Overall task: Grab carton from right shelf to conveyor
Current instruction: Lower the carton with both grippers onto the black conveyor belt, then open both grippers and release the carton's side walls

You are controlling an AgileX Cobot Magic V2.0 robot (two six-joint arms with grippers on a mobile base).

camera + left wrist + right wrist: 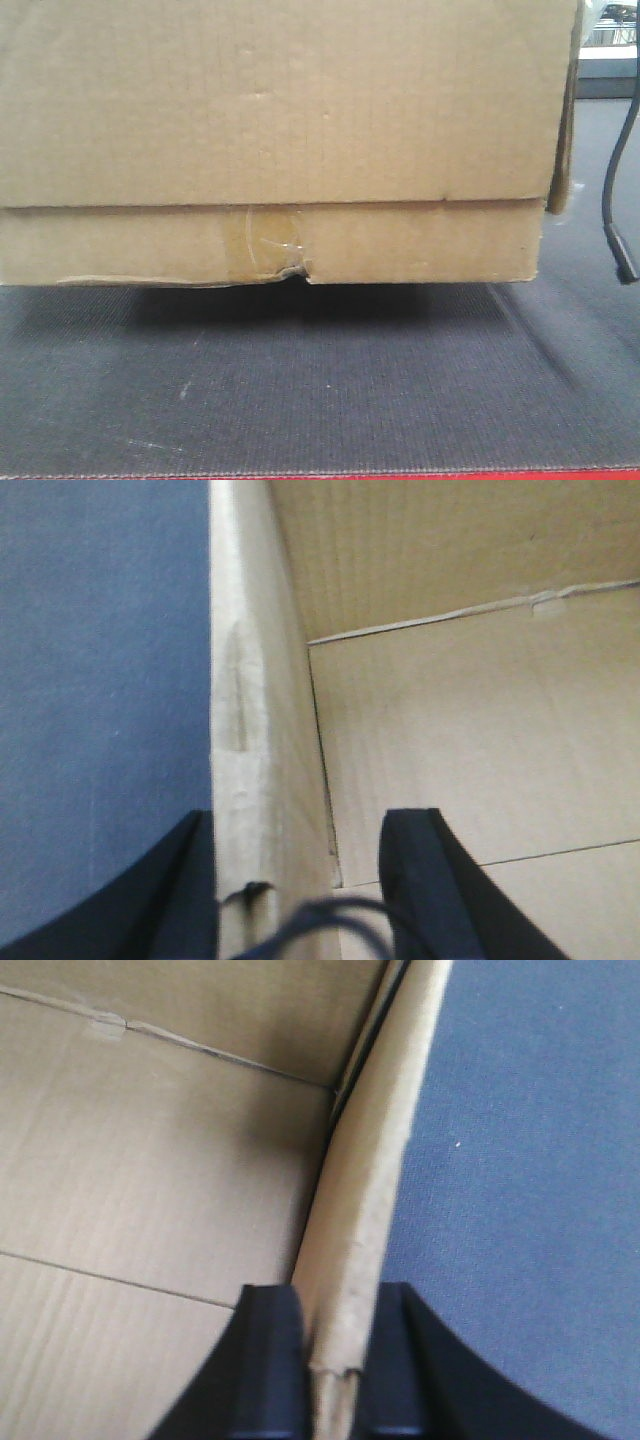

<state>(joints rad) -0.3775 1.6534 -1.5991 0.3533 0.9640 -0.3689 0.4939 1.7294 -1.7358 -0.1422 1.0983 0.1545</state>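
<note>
Well, the right claw [335,1290] is gripping the right wall of the carton [280,130]. One black finger is sitting inside and the other outside, and the cardboard is squeezed between them with no gap. The left claw [305,820] is standing astride the opposite wall, but wider. Its outer finger is touching the board, while a strip of box floor is showing beside the inner one, so I cannot tell if it is really pinching.

The carton is over the conveyor [300,400], with bare belt lying between it and the red front edge [400,476]. A dark shadow is lying under it; whether the bottom is touching the belt I cannot say. A black cable [612,180] is dangling just beside its right corner.

I think the step in hand is the setting down. Both arms should be lowering together and level, because such thin walls are likely bending easily. They should be opening only when the belt is carrying the weight.
</note>
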